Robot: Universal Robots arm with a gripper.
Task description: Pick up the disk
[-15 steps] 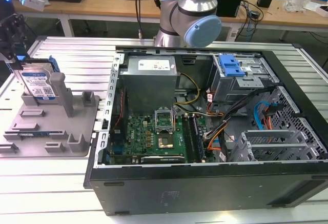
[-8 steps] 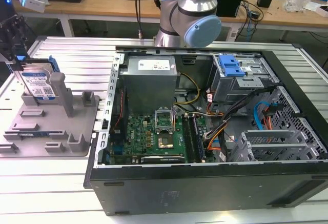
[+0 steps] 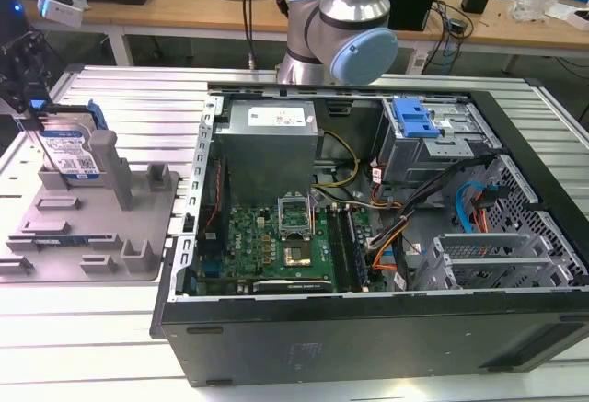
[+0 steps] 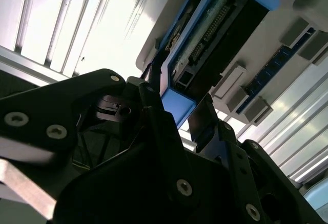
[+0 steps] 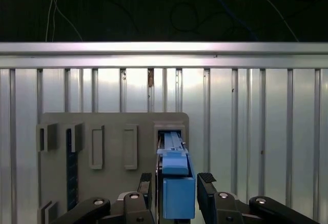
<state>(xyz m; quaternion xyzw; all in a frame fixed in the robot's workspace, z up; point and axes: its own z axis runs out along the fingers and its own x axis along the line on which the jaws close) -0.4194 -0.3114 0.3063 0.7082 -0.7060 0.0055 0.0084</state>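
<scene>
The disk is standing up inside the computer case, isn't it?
Not quite. The disk is standing up, but it stands in the grey fixture plate beside the computer case, not inside it. The exterior view shows this.

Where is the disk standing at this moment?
The disk stands on edge in the grey fixture plate at the exterior view's left, beside the open computer case, with the gripper at its upper end.
</scene>
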